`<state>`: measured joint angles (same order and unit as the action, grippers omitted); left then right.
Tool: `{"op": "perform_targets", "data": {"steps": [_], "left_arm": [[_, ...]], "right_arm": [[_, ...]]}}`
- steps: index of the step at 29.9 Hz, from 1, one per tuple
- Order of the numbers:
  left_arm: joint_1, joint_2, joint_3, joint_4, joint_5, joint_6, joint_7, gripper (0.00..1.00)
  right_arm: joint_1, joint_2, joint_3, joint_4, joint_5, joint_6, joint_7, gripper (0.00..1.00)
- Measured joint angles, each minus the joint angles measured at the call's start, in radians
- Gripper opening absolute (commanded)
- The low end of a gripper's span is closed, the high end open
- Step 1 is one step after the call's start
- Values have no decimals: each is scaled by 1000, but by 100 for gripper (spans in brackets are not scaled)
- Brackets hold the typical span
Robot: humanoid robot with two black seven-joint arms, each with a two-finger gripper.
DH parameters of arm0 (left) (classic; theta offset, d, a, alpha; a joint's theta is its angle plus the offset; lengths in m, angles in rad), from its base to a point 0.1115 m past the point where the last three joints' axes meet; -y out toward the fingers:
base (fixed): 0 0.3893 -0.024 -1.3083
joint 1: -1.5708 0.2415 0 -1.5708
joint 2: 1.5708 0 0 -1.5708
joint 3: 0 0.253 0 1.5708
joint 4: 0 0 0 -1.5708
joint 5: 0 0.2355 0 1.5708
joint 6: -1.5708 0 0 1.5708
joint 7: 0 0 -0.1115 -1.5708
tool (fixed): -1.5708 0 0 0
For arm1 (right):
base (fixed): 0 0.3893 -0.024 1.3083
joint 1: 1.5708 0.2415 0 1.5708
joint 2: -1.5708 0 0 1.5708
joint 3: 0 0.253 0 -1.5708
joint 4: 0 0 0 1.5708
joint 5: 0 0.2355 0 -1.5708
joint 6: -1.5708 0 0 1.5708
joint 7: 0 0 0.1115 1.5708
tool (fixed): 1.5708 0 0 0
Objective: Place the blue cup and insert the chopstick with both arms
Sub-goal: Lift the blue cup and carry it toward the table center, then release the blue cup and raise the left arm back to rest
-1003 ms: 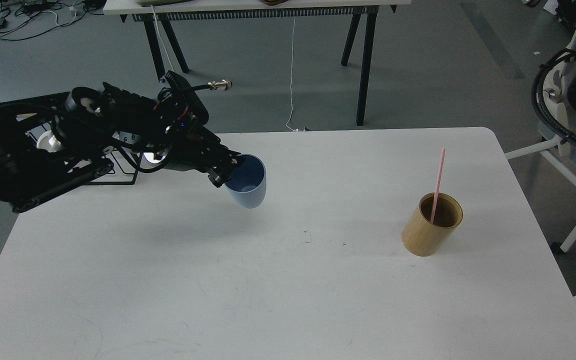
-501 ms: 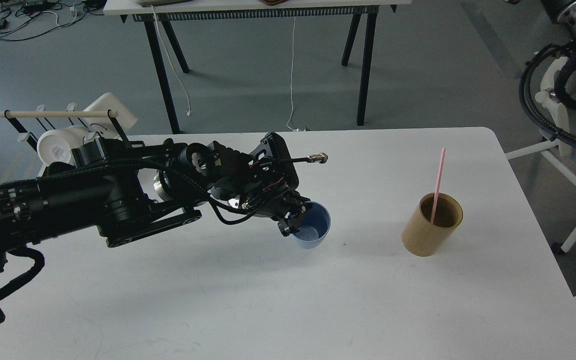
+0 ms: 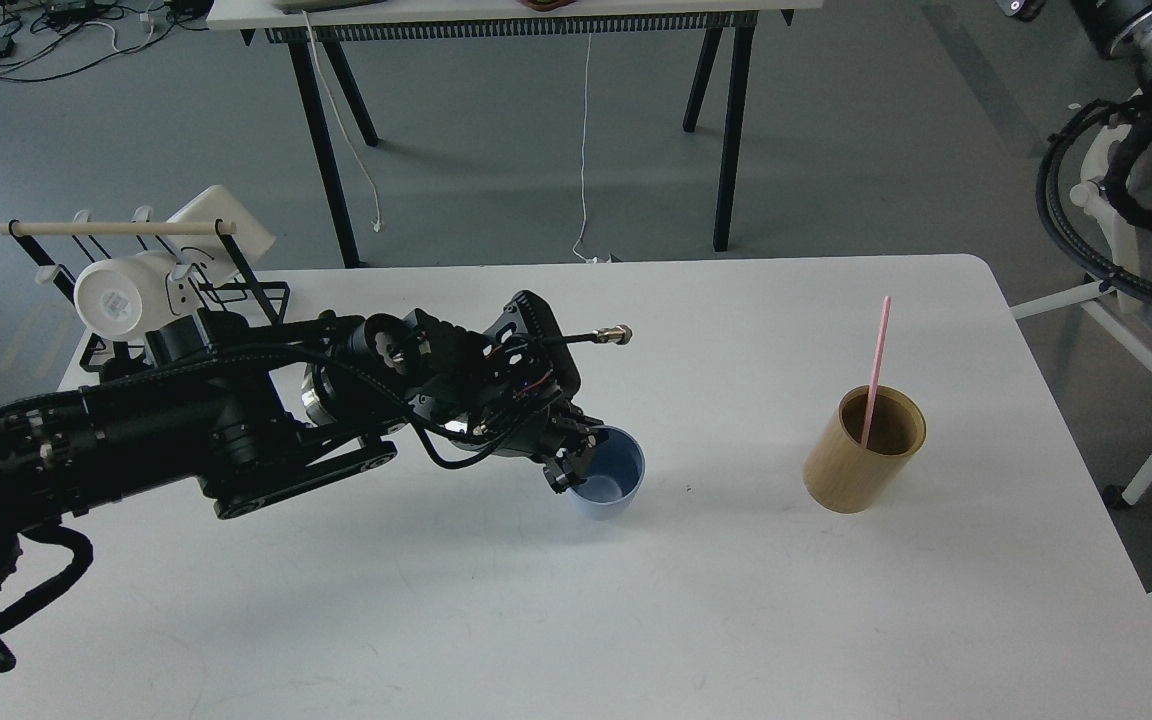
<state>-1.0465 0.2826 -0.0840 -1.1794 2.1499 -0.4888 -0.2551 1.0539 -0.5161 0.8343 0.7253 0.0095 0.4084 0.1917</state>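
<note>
Head view: the left gripper (image 3: 576,452), black and angular, grips the near-left rim of the cup (image 3: 608,478), a matte light-blue tapering tumbler sitting upright on the smooth white table (image 3: 636,600), well left of the holder (image 3: 864,450). That holder is a tan wooden cylinder; the thin pink chopstick (image 3: 876,365) leans inside it. The right gripper is out of sight.
</note>
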Motion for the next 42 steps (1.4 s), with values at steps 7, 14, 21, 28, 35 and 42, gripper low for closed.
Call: {"op": "perform_targets", "data": {"steps": [7, 14, 21, 28, 35, 42], "left_arm": [[6, 6, -1, 11, -37, 0, -3, 11], [15, 10, -2, 12, -39, 0, -3, 15], [25, 14, -18, 12, -40, 0, -1, 47], [28, 51, -183, 12, -143, 0, -5, 65], [24, 88, -447, 23, -526, 0, -2, 94], [25, 89, -656, 184, -990, 0, -8, 99]], "right_arm": [[-28, -3, 1, 26, 0, -15, 0, 100], [-45, -3, 2, 26, 0, -16, 0, 100], [-56, -11, 3, 26, 0, -14, 0, 100], [-57, -81, -21, 41, -19, -15, -3, 100], [-59, -204, -85, 169, -196, -47, 1, 99], [-63, -255, -158, 285, -412, -160, 1, 98]]}}
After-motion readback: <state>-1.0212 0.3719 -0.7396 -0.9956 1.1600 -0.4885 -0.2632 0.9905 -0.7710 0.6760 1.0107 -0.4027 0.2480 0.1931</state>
